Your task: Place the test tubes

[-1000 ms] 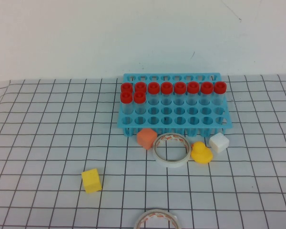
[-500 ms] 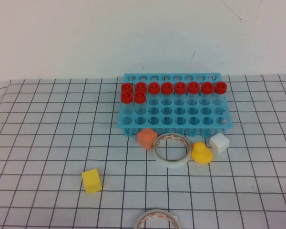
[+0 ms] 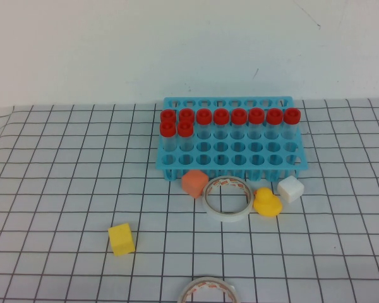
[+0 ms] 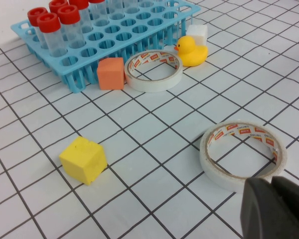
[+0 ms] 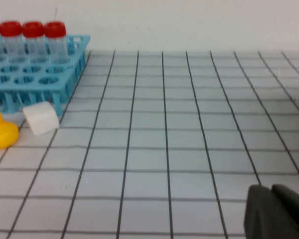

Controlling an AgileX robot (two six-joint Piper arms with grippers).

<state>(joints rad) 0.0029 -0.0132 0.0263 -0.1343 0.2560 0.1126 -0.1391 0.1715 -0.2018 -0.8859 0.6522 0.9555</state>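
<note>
A blue test tube rack point(image 3: 232, 161) stands at the back of the gridded table, also seen as the rack point(image 4: 134, 37) and the rack point(image 5: 35, 74) in the wrist views. Several red-capped test tubes point(image 3: 230, 123) stand upright in its back rows; two more point(image 3: 177, 134) sit in the second row at the left. Neither arm shows in the high view. My left gripper point(image 4: 273, 186) is shut, empty, hovering just beside a tape roll point(image 4: 242, 155) near the front edge. My right gripper point(image 5: 271, 191) is shut, empty, over bare grid right of the rack.
In front of the rack lie an orange block point(image 3: 194, 183), a second tape roll point(image 3: 228, 198), a yellow duck point(image 3: 266, 202) and a white cube point(image 3: 290, 188). A yellow cube point(image 3: 121, 238) sits front left. The front tape roll point(image 3: 208, 291) is cut by the frame edge.
</note>
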